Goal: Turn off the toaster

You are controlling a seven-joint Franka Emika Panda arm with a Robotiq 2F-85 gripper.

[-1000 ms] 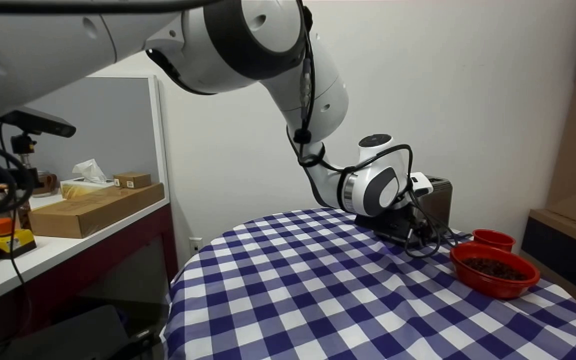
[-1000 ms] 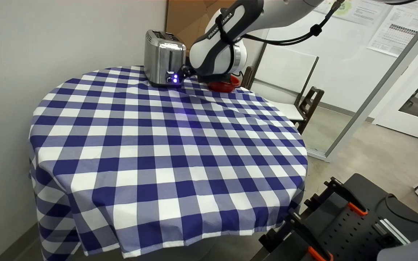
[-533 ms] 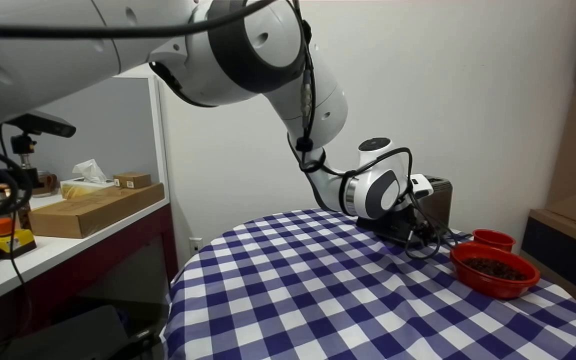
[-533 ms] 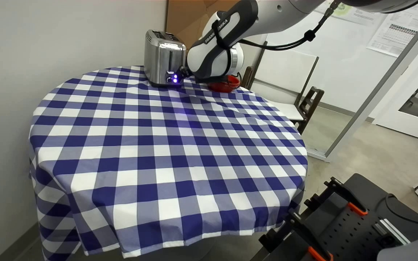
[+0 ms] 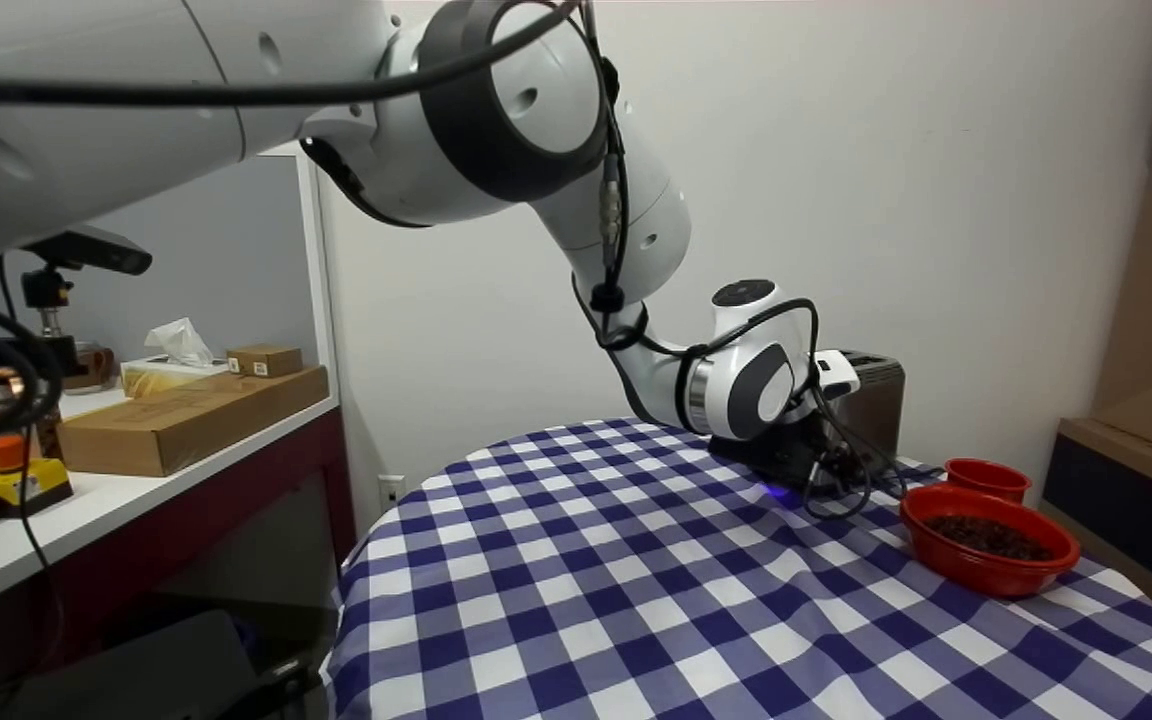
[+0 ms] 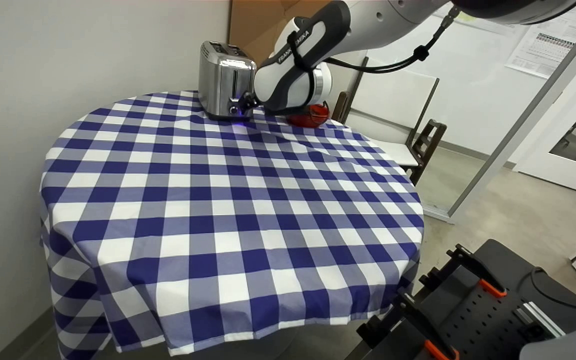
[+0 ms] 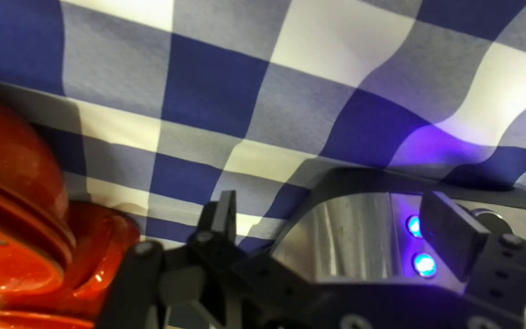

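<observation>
Wrist view: one black hand (image 7: 336,221), fingers (image 7: 450,233) wide apart, one in front of the silver toaster (image 7: 354,233) beside two lit blue lights (image 7: 425,265); whether touching, I cannot tell. In both exterior views: toaster upright, far side of the checked surface (image 6: 183,210), left of a red bowl (image 5: 981,577).

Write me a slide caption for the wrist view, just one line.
Open claw at the toaster, two blue lights glowing, red bowl at frame left.
</observation>
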